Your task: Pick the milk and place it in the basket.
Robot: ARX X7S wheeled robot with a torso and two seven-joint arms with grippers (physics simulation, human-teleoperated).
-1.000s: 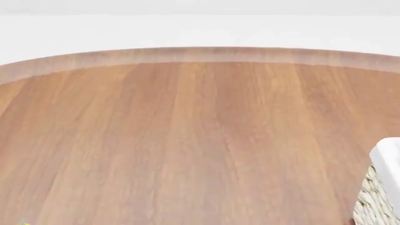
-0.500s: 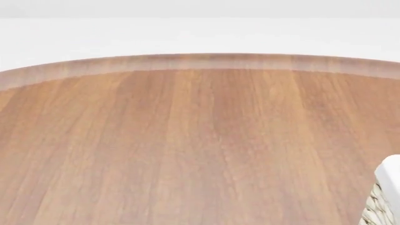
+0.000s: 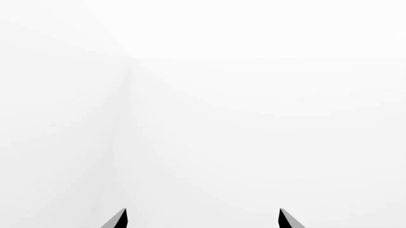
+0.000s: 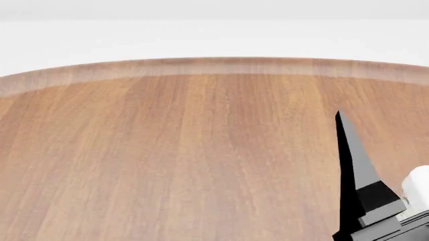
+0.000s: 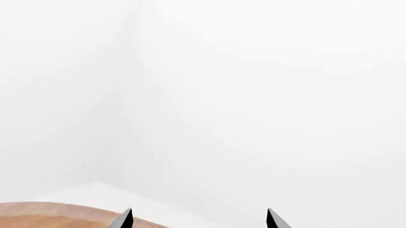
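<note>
The milk is out of view in every frame. Only a white cloth-lined corner of the basket (image 4: 420, 185) shows, at the right edge of the head view. One long dark finger (image 4: 353, 170) of my right gripper rises in front of that corner, over the wooden table (image 4: 168, 150). In the right wrist view the right gripper (image 5: 198, 214) is open, its two tips far apart with nothing between them, facing a white wall. My left gripper (image 3: 203, 214) is open too and empty, with only white wall ahead of it.
The round table's far edge (image 4: 214, 65) curves across the head view, with white floor and wall beyond. A strip of the tabletop (image 5: 38, 216) shows beside the right gripper's fingertip.
A dark finger of the right gripper has risen into the head view at the lower right, partly covering the basket corner. The table's far edge sits lower than in the earliest head view.
</note>
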